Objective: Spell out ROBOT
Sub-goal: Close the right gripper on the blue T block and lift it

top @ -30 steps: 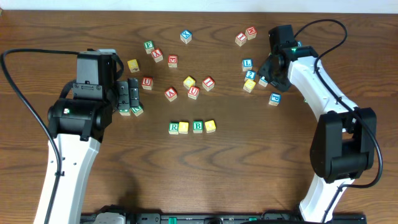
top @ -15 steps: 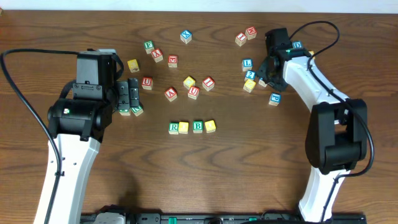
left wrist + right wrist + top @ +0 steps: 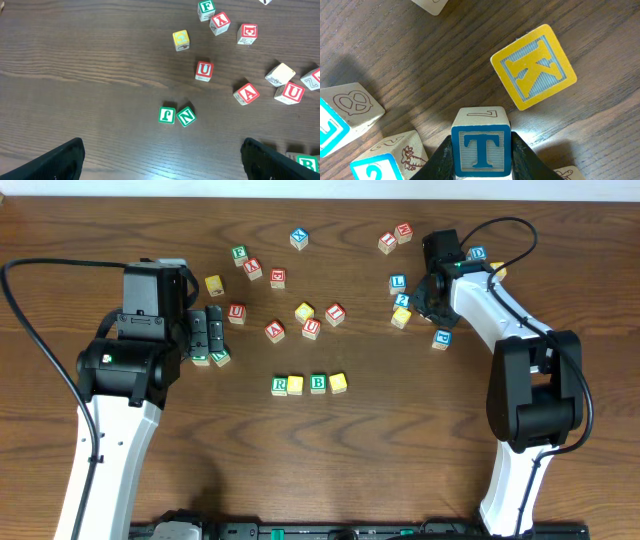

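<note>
In the right wrist view, the blue-framed T cube (image 3: 481, 150) sits between my right gripper's fingers (image 3: 443, 161), which are closing on both of its sides; it rests on the table. From overhead, the right gripper (image 3: 429, 297) is at the back right among the blue cubes and covers the T. Near the middle front stands a row: green R (image 3: 280, 385), a yellow cube (image 3: 295, 385), green B (image 3: 318, 383), and another yellow cube (image 3: 338, 383). My left gripper (image 3: 207, 330) hovers wide open at the left, with bare wood between its fingertips (image 3: 65, 160).
A yellow K cube (image 3: 534, 67) lies just beyond the T, with blue-lettered cubes (image 3: 340, 117) close on its left. Red-lettered cubes (image 3: 311, 328) are scattered behind the row. Green J (image 3: 167, 115) and N (image 3: 186, 116) cubes lie ahead of the left gripper.
The right gripper has come down and is closing its fingers on the T cube. The left arm has stayed still.
</note>
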Robot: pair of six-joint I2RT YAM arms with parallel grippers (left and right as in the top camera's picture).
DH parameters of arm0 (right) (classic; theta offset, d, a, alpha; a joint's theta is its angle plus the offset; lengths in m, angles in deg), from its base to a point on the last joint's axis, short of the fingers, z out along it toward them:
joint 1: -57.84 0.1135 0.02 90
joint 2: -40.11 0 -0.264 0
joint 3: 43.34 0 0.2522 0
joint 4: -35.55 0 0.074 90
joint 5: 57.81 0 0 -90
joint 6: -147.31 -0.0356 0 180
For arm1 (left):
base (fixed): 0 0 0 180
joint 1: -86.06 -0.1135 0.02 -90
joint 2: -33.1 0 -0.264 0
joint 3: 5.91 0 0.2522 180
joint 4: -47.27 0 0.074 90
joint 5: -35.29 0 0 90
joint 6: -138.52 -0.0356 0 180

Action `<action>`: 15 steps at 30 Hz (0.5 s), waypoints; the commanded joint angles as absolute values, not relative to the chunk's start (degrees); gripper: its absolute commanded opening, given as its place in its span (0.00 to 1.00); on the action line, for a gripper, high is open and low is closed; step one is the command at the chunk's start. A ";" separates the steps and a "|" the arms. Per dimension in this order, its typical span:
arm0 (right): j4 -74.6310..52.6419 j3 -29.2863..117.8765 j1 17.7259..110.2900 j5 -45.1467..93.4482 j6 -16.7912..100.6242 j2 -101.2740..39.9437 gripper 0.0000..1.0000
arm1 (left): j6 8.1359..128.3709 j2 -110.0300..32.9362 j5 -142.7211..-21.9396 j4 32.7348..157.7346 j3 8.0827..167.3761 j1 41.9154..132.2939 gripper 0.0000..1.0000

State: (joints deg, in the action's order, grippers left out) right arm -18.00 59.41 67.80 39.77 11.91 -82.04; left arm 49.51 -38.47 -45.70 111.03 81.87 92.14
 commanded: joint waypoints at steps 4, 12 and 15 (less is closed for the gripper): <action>-18.68 60.59 67.67 40.16 15.34 -82.04 0.25 | 48.53 -38.43 -45.15 111.18 82.77 91.86 0.98; -30.48 70.53 67.82 40.60 26.35 -75.81 0.16 | 48.53 -38.43 -45.15 111.18 82.77 91.86 0.97; -33.30 70.53 68.74 40.64 29.41 -70.98 0.12 | 48.53 -38.43 -45.15 111.18 82.77 91.86 0.98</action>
